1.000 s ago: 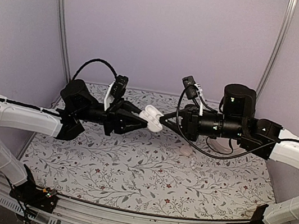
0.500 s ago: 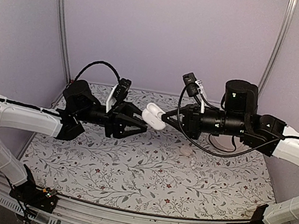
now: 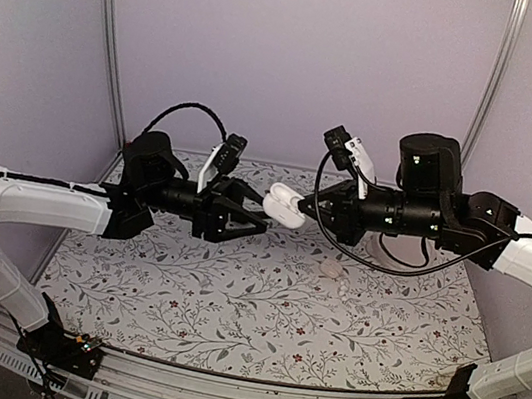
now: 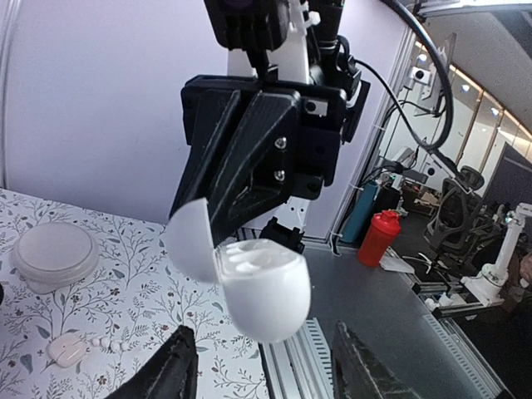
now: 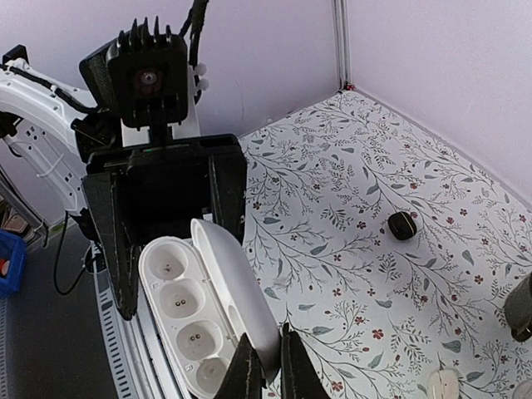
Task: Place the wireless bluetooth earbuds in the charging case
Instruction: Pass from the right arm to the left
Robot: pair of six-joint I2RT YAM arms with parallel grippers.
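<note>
Finds case [image 3: 283, 205] aloft between the two arms, lid open, wells bare. Finds right gripper [image 3: 303, 210] clamped on the thin edge of the lid alone, not on the body. Finds left gripper [image 3: 257, 223] spread wide and holding nothing, fingertips just beside the case and slightly below it. Locates earbuds [image 3: 333, 268] lying on the table [image 3: 229, 305] under the right arm, near each other, well apart from the case. Judges the task barely begun: nothing seated yet.

Hazards, by judgement:
- Warns of hinge swing under any push into a well, given a hold on the lid only; possible fold shut on a half-seated bud.
- Warns of slip from so narrow a pinch, with a drop onto the table to follow.
- Warns of a knock from the left fingertips, so close to the body, on any careless closing or turn.
- Rates earbuds as small, smooth and rounded: prone to squirt out of a pinch or roll away.
- Cautions against wrong well or wrong orientation, with a jammed stem as the result.
</note>
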